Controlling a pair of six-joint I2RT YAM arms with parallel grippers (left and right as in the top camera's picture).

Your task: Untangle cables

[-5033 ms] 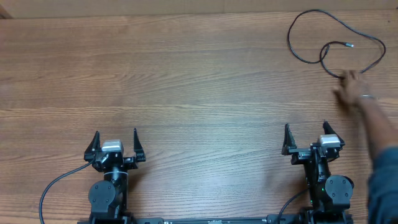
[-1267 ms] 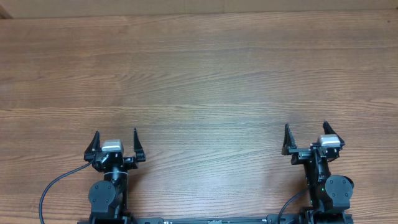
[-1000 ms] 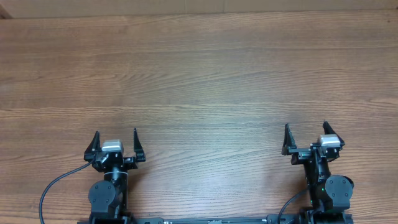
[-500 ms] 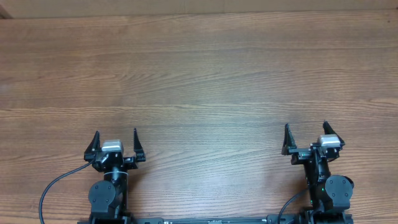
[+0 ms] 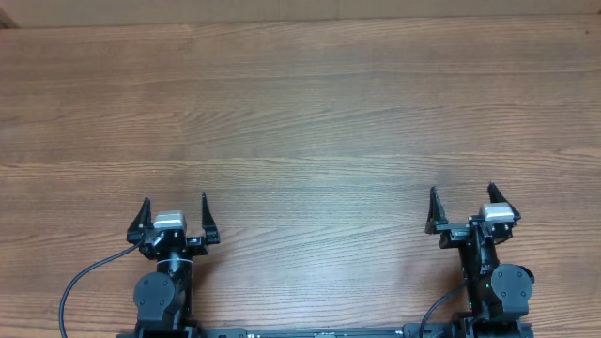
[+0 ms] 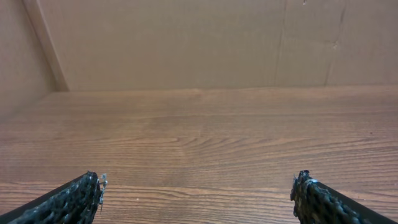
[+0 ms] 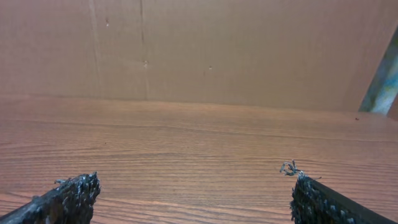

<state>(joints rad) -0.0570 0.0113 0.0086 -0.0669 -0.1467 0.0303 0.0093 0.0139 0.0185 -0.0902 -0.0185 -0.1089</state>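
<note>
Cables: we can't spot them in any view, so their position relative to our fingers is unknown.
Nearest, behind the left fingers (image 6: 78, 198), a black arm lead (image 5: 71, 286) curves off the base. Left gripper (image 5: 175, 199): fingers spread wide, gripping nothing. Right gripper (image 5: 461, 188): same, fingers (image 7: 314, 200) wide apart and gripping nothing. The wood table (image 5: 310, 122) shows between each pair of tips. Ahead of the tips it runs on to a cardboard wall (image 6: 186, 43) at the far edge.
</note>
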